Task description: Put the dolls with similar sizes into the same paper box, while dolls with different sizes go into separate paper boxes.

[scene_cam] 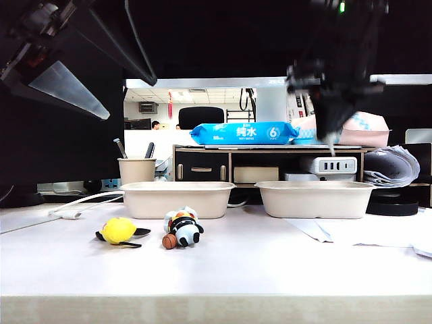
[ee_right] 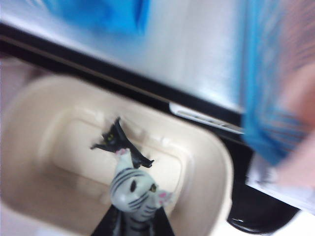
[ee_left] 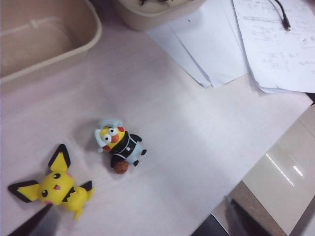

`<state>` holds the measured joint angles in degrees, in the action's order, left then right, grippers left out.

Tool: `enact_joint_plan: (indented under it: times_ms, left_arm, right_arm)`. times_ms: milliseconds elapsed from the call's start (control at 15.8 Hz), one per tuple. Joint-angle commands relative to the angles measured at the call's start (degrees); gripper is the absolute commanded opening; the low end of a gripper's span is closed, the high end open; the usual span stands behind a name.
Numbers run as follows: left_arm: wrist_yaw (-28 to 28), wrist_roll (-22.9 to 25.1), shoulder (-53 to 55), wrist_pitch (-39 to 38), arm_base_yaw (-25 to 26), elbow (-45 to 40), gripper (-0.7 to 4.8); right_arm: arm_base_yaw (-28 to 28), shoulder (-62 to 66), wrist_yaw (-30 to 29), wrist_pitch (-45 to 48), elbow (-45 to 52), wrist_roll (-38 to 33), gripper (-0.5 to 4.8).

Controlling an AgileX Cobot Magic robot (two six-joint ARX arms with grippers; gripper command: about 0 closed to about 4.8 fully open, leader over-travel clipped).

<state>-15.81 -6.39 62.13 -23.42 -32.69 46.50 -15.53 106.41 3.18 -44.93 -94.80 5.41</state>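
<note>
The right gripper [ee_right: 132, 223] hangs above the right beige pulp tray [ee_right: 206, 147], fingers clamped on a grey striped cat figure [ee_right: 134, 192]; a black cat figure [ee_right: 118, 141] lies inside. The left gripper [ee_left: 138, 221] hovers wide open over a yellow plush [ee_left: 56, 187] and penguin-like plush [ee_left: 118, 145] on the white table [scene_cam: 270, 256].

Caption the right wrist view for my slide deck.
Right pincer holds a striped grey cat figure above a paper box containing a black figure.

Four dolls [ee_left: 54, 187], two paper boxes [scene_cam: 177, 198], one pen cup [scene_cam: 136, 169]
</note>
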Motion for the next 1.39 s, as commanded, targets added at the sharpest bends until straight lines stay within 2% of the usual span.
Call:
enact_joint_plan:
  times_ms: [63,380,443,506,570,696,760,950,1140,1266,1393]
  left_arm:
    - [0.6,0.4,-0.2,0.3,0.0,0.2,4.79]
    - [0.9,0.4,-0.2,0.3,0.0,0.2,4.79]
    - [0.9,0.4,-0.2,0.3,0.0,0.2,4.79]
    - [0.9,0.4,-0.2,0.3,0.0,0.2,4.79]
    - [1.1,0.4,-0.2,0.3,0.0,0.2,4.79]
    - [1.6,0.4,-0.2,0.3,0.0,0.2,4.79]
    - [1.7,0.4,-0.2,0.3,0.0,0.2,4.79]
    - [3.2,0.4,-0.2,0.3,0.0,0.2,4.79]
    - [6.9,0.4,0.6,0.6,0.3,0.1,4.79]
    - [7.0,-0.3,3.3,4.1,0.3,-0.1,4.79]
    - [6.8,-3.4,7.8,7.6,0.3,-0.1,4.79]
  right_arm:
    - [0.4,2.5,-0.5,-1.1,-0.2,0.4,-0.01]
    - [0.4,4.0,-0.5,-1.6,-0.2,0.8,0.00]
    - [0.4,4.0,-0.5,-1.7,-0.2,0.9,0.40]
    - [0.4,4.0,-0.5,-1.7,-0.2,0.9,1.64]
    - [0.4,4.0,-0.6,-1.6,-0.2,0.9,2.63]
    - [0.4,3.9,-1.9,-2.9,-0.2,0.9,2.92]
    - [0.4,3.7,-2.1,-3.6,-0.2,0.8,3.36]
    - [0.3,-1.9,-4.5,-6.5,-0.2,0.2,3.36]
    - [0.3,-18.3,-5.6,-11.5,-0.2,-1.0,3.33]
    - [0.3,-29.1,-8.9,-14.8,-0.2,-3.3,3.33]
    - [0.3,-35.0,-10.5,-17.2,-0.1,-4.3,3.33]
